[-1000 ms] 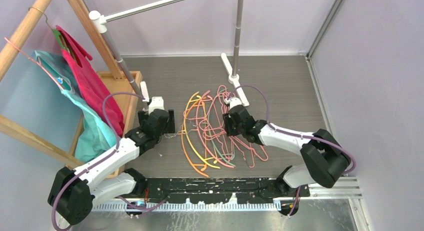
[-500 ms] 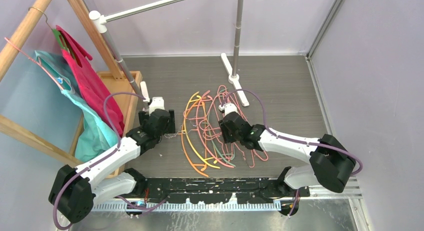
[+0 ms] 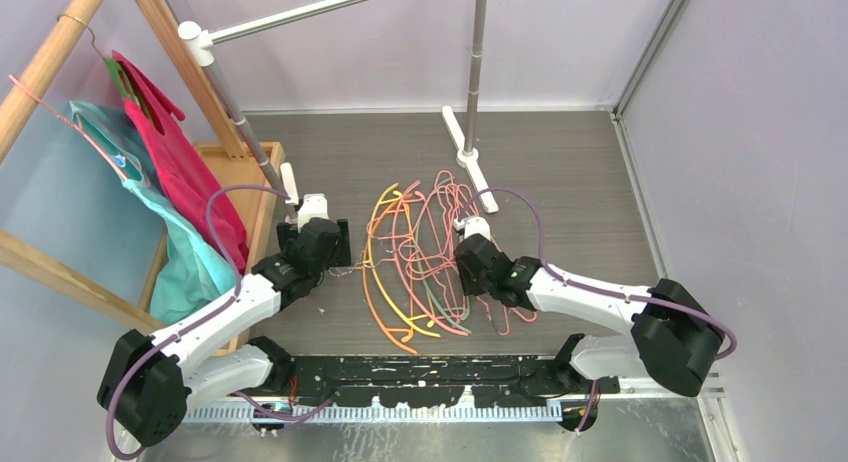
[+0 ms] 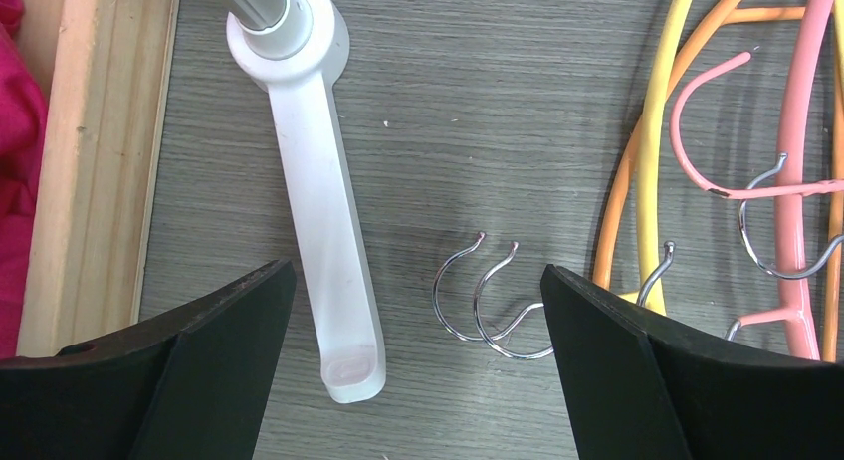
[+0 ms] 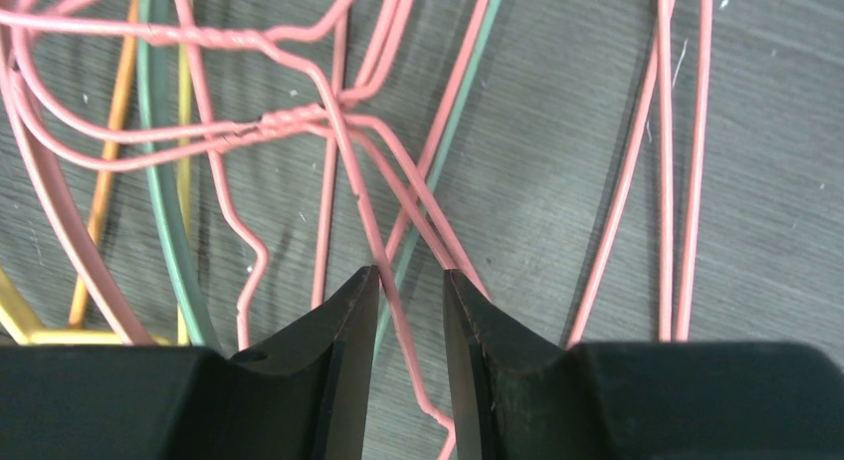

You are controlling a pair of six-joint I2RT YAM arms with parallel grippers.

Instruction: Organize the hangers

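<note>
Right wrist only: right gripper [image 5: 408, 274] narrowly parted, astride a pink wire of the hangers [image 5: 299, 115].
Left wrist only: left gripper [image 4: 418, 269] spread wide over hooks [image 4: 478, 306].
Grey woodgrain table [image 3: 570, 172]; lilac walls [image 3: 720, 182].

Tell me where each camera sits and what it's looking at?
Top external: above, behind the arms, looking down on the hangers; both arms show.
Left wrist: on the left end effector, facing down at the table; open fingers frame the white rack foot.
Right wrist: on the right end effector, close over the hangers; fingers straddle one pink wire.
Shared: all see the hangers.
</note>
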